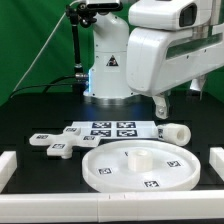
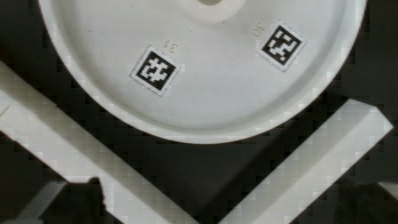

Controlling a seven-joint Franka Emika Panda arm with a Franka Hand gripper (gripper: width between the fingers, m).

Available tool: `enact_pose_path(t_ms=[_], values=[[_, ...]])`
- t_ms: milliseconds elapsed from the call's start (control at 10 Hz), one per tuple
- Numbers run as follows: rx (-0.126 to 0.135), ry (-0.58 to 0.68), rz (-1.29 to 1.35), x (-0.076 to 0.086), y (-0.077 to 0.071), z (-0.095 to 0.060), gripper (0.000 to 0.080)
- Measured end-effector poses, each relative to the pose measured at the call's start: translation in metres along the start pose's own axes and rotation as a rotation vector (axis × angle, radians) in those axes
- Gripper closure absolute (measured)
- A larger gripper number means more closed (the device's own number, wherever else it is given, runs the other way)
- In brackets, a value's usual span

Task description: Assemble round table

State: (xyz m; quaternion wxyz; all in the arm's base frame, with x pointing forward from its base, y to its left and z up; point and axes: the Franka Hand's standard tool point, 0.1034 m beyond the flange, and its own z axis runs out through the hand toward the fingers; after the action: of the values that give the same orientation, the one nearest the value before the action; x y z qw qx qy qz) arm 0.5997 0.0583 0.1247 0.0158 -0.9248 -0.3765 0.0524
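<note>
The round disc (image 1: 140,166) lies flat, rim up, close to the table's front edge, toward the exterior view's right. Its surface carries square tags (image 2: 157,70), and a raised boss sits at its centre. The cylinder leg (image 1: 172,131) lies on its side just behind the disc's rim. The cross-shaped base (image 1: 55,144) lies apart from the disc, toward the exterior view's left edge of the table. The marker board (image 1: 110,128) lies between base and leg.

My gripper (image 1: 160,107) hangs above the table near the front-right corner of the border blocks. In the wrist view my gripper (image 2: 217,208) shows its fingers (image 2: 54,203) spread wide. It holds nothing and touches nothing.

White border blocks (image 1: 100,207) line the front and side edges. Two of them (image 2: 324,165) converge toward a corner just beyond the disc's rim. A narrow strip of bare dark table (image 2: 222,160) separates rim and blocks. More open table lies behind the disc.
</note>
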Motion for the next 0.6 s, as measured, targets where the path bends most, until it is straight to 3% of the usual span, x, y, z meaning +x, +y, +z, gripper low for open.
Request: enact_pose_path(t_ms=[600], values=[[-0.004, 0.005, -0.011, -0.0016, 0.0015, 0.0018, 0.015]])
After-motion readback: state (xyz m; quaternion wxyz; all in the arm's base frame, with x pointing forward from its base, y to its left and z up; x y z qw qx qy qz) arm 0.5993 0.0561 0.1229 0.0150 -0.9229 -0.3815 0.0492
